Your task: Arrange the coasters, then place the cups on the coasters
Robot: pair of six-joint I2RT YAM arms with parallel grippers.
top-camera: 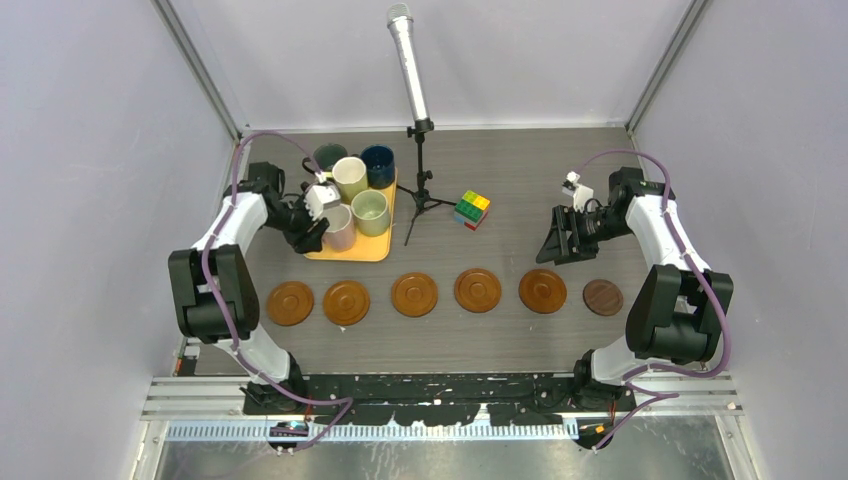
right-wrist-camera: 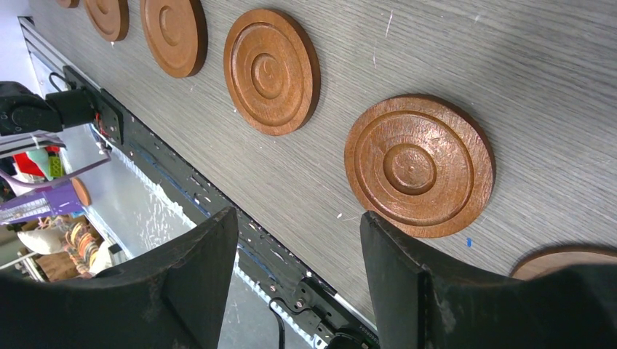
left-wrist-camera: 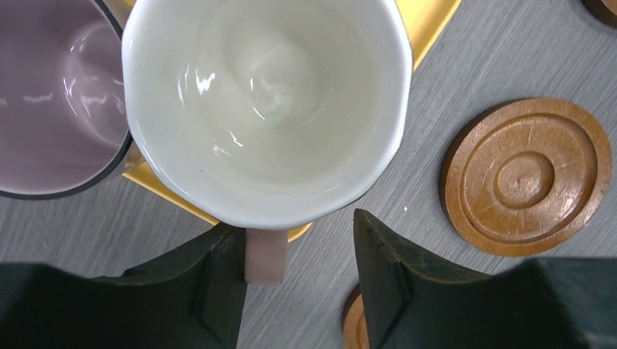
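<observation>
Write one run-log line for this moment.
six round brown wooden coasters: in row | left fingers: open around handle of pink ceramic mug on rectangular yellow tray | right fingers: open, empty

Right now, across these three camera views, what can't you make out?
Top view: the mauve mug is hidden under the left arm's wrist.
Left wrist view: whether the left claw touches the pink mug handle; the finger's edge hides the contact.
Right wrist view: one coaster is cut off by the right claw finger and the frame edge.
</observation>
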